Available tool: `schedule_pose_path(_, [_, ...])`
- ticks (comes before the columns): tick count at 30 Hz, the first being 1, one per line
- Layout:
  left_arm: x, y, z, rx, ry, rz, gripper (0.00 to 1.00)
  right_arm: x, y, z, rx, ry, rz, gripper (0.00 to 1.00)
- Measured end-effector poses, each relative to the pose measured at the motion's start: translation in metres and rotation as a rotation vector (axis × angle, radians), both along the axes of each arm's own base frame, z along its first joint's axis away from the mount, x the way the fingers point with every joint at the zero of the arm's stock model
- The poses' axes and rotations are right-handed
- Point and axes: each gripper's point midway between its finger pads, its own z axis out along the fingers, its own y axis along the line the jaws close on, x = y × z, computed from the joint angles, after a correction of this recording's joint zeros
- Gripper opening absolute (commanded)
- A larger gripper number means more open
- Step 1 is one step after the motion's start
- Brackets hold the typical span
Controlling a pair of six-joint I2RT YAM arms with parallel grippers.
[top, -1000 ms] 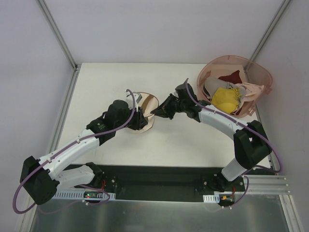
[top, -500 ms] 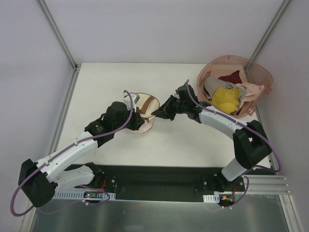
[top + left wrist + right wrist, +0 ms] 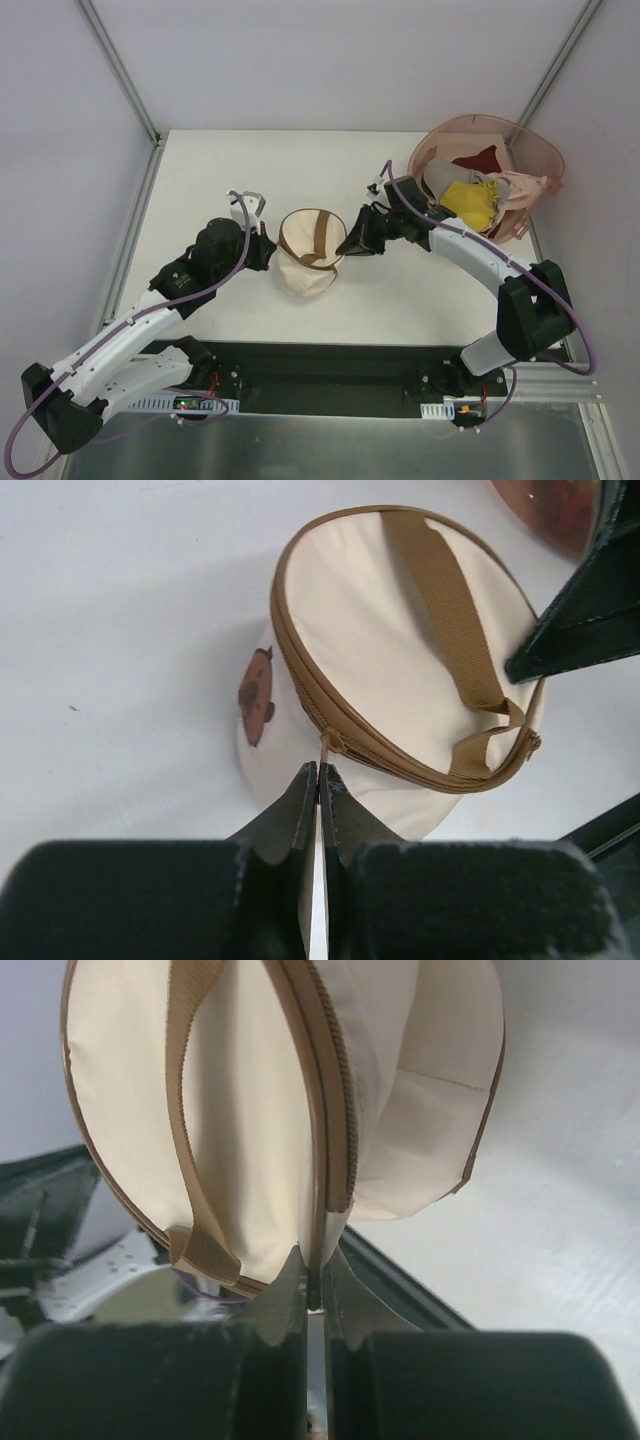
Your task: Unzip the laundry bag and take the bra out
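Cream laundry bag [image 3: 308, 262] sits on the bench [image 3: 220, 170] between our grippers, zipped shut. On its left our left gripper [image 3: 318, 775] pinches the zipper pull [image 3: 327, 742] — the right gripper [image 3: 315, 1280] clamps the rim opposite. The zipper circles the rim; we see no bra.

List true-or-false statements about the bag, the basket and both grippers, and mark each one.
The left gripper is shut on the zipper pull of the laundry bag. True.
The right gripper hangs open, clear of the bag. False: it is shut on the bag's rim.
The yellow garment lies in the pink basket. True.
The bag sits inside the basket. False: it is over the table, between the two grippers.
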Motion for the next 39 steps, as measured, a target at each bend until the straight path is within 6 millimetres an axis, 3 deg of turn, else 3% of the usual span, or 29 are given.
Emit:
schedule_pose_path(7, [0.003, 0.008, 0.000, -0.004, 0.007, 0.013, 0.00, 0.009, -0.031, 0.007, -0.186, -0.228, 0.136, 0.03])
schedule_pose_path(9, [0.006, 0.008, -0.005, 0.004, 0.024, 0.018, 0.00, 0.014, -0.040, 0.008, -0.247, -0.273, 0.148, 0.32])
schedule_pose_path(10, [0.007, 0.007, -0.010, 0.009, 0.041, 0.015, 0.00, 0.017, -0.043, 0.010, -0.273, -0.293, 0.152, 0.61])
schedule_pose_path(13, [0.006, 0.000, -0.023, 0.012, 0.095, -0.001, 0.00, 0.025, -0.051, 0.016, -0.337, -0.352, 0.148, 0.78])
schedule_pose_path(16, [0.004, -0.005, -0.026, -0.002, 0.122, -0.015, 0.00, 0.023, -0.062, 0.024, -0.417, -0.425, 0.134, 0.79])
schedule_pose_path(21, [0.002, -0.009, -0.026, -0.023, 0.138, -0.029, 0.00, 0.007, -0.069, 0.064, -0.457, -0.614, 0.122, 0.75])
schedule_pose_path(24, [0.002, -0.010, -0.027, -0.023, 0.142, -0.029, 0.00, -0.004, -0.070, 0.085, -0.474, -0.748, 0.137, 0.74])
schedule_pose_path(26, [0.002, -0.010, -0.027, -0.025, 0.139, -0.029, 0.00, -0.014, -0.063, 0.089, -0.491, -0.828, 0.180, 0.74])
schedule_pose_path(30, [0.003, -0.011, -0.026, -0.028, 0.135, -0.030, 0.00, -0.031, -0.046, 0.072, -0.537, -0.906, 0.277, 0.73])
schedule_pose_path(35, [0.001, -0.014, -0.025, -0.036, 0.139, -0.046, 0.00, -0.029, -0.055, 0.018, -0.640, -0.865, 0.288, 0.71])
schedule_pose_path(39, [-0.001, -0.016, -0.025, -0.047, 0.147, -0.062, 0.00, -0.029, -0.046, -0.002, -0.666, -0.882, 0.302, 0.64])
